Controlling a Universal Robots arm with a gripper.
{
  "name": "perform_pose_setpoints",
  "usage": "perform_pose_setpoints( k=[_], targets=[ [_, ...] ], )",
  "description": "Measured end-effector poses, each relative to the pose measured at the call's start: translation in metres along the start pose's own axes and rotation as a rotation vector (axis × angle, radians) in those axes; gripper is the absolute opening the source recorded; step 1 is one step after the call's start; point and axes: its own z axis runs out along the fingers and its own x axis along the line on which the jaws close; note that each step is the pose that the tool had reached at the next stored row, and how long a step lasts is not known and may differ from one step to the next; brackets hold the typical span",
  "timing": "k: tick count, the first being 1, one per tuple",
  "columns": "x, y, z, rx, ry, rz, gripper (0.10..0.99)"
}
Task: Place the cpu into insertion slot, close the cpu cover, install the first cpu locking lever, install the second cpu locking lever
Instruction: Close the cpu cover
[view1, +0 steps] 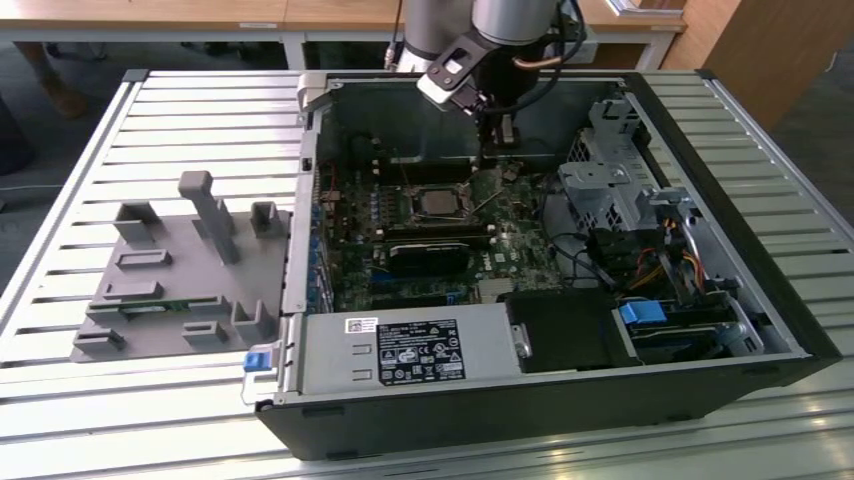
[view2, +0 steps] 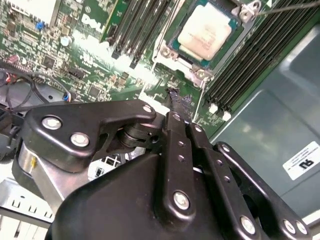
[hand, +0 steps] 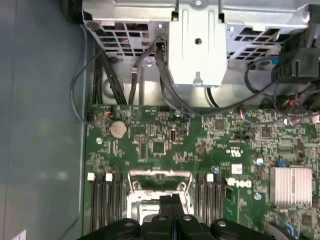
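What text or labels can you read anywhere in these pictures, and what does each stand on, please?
White label on the power supply: print too small to read.
White sticker on the case wall: too blurred to read.
White lettering on the green circuit board: a maker's logo; other markings too small.

The cpu (view2: 205, 32) is showing a pale silver-grey face against the green board (view2: 90, 75), which is carrying small black chips, white print and long black slots (view2: 250, 55). The gripper (view2: 176, 100) is appearing matt black, studded with silver screws. In the exterior view, the case (view1: 534, 420) is reading black, the table (view1: 134, 420) is showing silver-grey stripes, and the fixture (view1: 174, 270) is showing plain grey.
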Motion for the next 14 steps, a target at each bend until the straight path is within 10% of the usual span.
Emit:
perform_pose_setpoints(
  k=[14],
  targets=[
    [0.0066,0.0194,0.0084,0.0,-0.0001,0.002,0.106]
  ],
)
